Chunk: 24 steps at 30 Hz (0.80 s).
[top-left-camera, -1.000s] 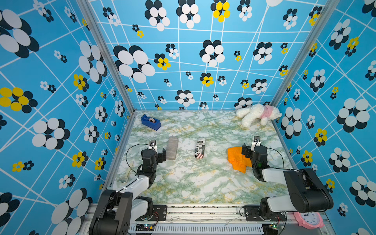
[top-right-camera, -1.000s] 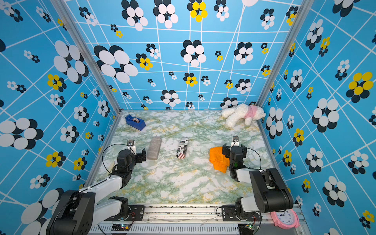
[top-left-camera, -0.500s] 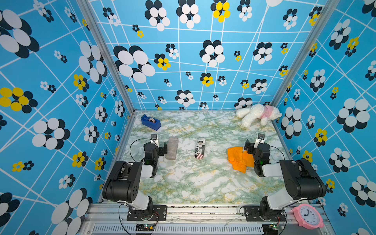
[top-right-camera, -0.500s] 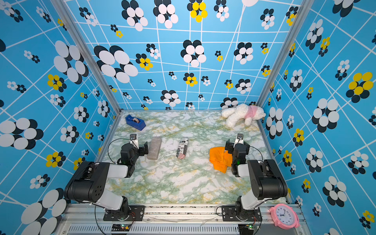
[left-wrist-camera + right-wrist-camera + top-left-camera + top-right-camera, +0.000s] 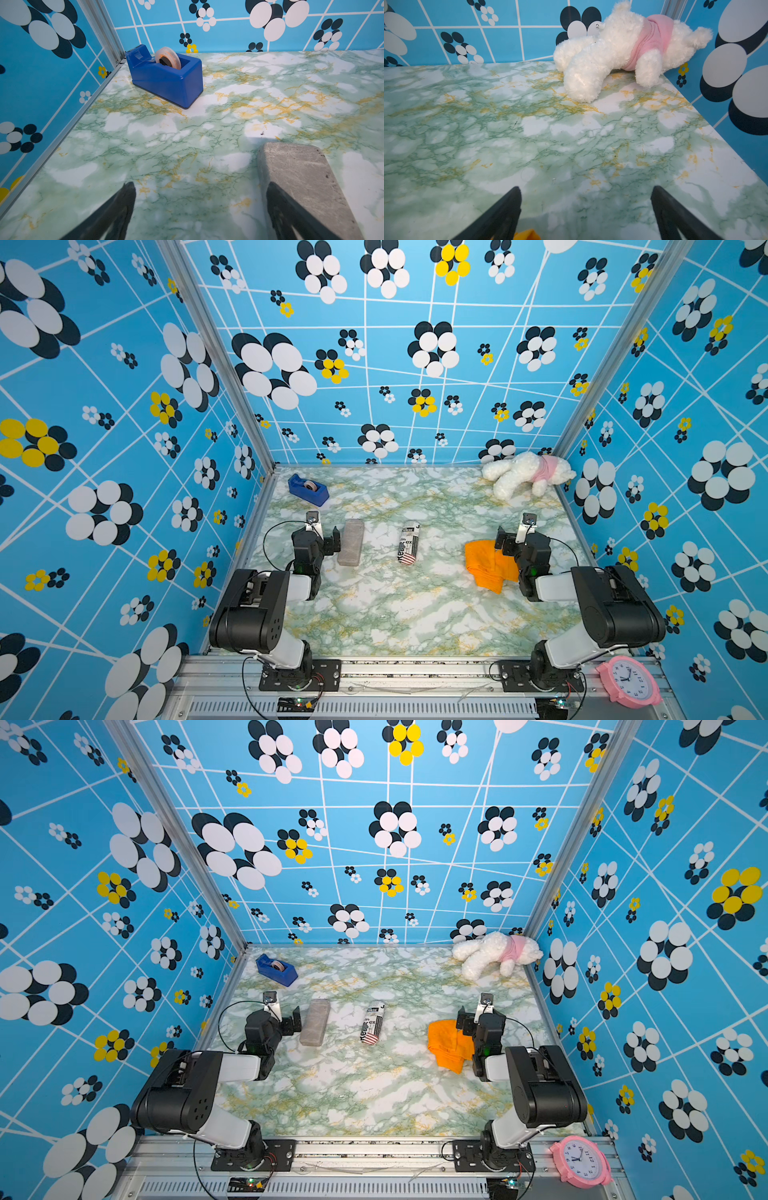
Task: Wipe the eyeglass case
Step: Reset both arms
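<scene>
The left gripper (image 5: 324,540) has its jaws spread wide and holds nothing; in the left wrist view (image 5: 200,185) the dark fingers (image 5: 122,205) stand well apart. One of them overlaps the near end of the grey eyeglass case (image 5: 301,172), and I cannot tell whether it touches. In both top views the case (image 5: 351,542) (image 5: 315,1022) lies flat on the marble-patterned table (image 5: 395,614), left of centre and just right of that gripper. Its stone-like surface bears no writing that I can read.

The right gripper (image 5: 513,540) is spread just as wide and is also empty (image 5: 585,188). It sits at the right edge of the crumpled orange cloth (image 5: 488,564), a sliver of which peeks in at the bottom edge of the right wrist view (image 5: 527,234).

Between case and cloth lies a newsprint-patterned cylinder (image 5: 409,542). The fragments "in", "ex" and a "J" are legible, with a stars-and-stripes print at its lower end.

A blue tape dispenser (image 5: 166,76) stands in the upper-left corner of the table. A white plush toy (image 5: 612,54) in a pink shirt lies in the upper right, and its small tag reads "CE". A pink clock (image 5: 627,682) with black numerals lies at the lower right, off the table.
</scene>
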Each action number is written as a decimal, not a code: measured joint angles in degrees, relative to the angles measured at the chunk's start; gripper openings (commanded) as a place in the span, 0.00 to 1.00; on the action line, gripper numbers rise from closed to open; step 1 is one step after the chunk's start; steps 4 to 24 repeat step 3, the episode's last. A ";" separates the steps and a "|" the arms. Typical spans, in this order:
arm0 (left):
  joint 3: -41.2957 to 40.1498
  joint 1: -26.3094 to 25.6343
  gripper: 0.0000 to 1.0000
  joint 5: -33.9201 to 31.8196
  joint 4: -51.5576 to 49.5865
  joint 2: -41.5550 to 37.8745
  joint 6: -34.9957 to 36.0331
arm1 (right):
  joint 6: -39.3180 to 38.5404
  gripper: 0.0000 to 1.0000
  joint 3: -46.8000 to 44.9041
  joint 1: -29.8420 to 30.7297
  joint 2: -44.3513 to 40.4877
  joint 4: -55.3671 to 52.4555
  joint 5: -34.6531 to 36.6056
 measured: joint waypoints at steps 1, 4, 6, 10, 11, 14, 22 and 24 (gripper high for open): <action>0.00 0.00 0.99 0.00 -0.02 0.00 0.00 | 0.00 1.00 0.02 0.00 0.00 0.00 -0.22; 0.00 0.00 0.99 0.00 -0.04 0.00 0.00 | 0.00 1.00 0.02 0.00 0.00 0.02 -0.37; 0.00 0.00 0.99 0.00 -0.04 0.00 0.00 | 0.00 1.00 0.02 0.00 0.00 0.02 -0.37; 0.00 0.00 0.99 0.00 -0.04 0.00 0.00 | 0.00 1.00 0.02 0.00 0.00 0.02 -0.37; 0.00 0.00 0.99 0.00 -0.04 0.00 0.00 | 0.00 1.00 0.02 0.00 0.00 0.02 -0.37; 0.00 0.00 0.99 0.00 -0.04 0.00 0.00 | 0.00 1.00 0.02 0.00 0.00 0.02 -0.37; 0.00 0.00 0.99 0.00 -0.04 0.00 0.00 | 0.00 1.00 0.02 0.00 0.00 0.02 -0.37; 0.00 0.00 0.99 0.00 -0.04 0.00 0.00 | 0.00 1.00 0.02 0.00 0.00 0.02 -0.37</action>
